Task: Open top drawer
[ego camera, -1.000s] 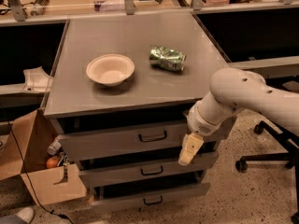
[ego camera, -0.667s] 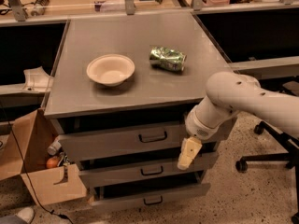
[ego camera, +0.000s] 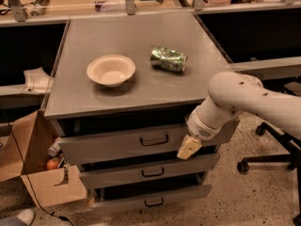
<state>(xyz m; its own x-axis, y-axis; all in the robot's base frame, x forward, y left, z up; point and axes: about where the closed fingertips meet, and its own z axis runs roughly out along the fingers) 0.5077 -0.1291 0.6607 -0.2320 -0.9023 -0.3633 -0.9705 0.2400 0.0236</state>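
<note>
Drawers stood in a stack of three under a grey tabletop (ego camera: 141, 36), and the top drawer (ego camera: 117, 147) sat directly beneath it, its wide grey front panel facing the camera with a dark band of shadow between its upper edge and the tabletop's lip. A dark loop handle (ego camera: 154, 140) sat at the centre of that panel. The gripper (ego camera: 189, 148), a cream-coloured wedge at the end of a white arm (ego camera: 235, 100), hung in front of the right part of the panel near its lower edge, to the right of the handle and apart from it. Whether the gripper touched the panel could not be told, but it was about half open and closing. The arm reached in from the right side. Below lay the middle drawer (ego camera: 117, 175) and the bottom drawer (ego camera: 178, 194), each narrower, with a similar handle. On the tabletop rested a pale bowl (ego camera: 111, 70), upright, and to its right, well apart, a crushed green can (ego camera: 168, 59) lying on its side. A cardboard box (ego camera: 28, 182) stood on the floor left of the drawers, flaps up, and the wheeled base of a chair (ego camera: 268, 160) showed at the right.
</note>
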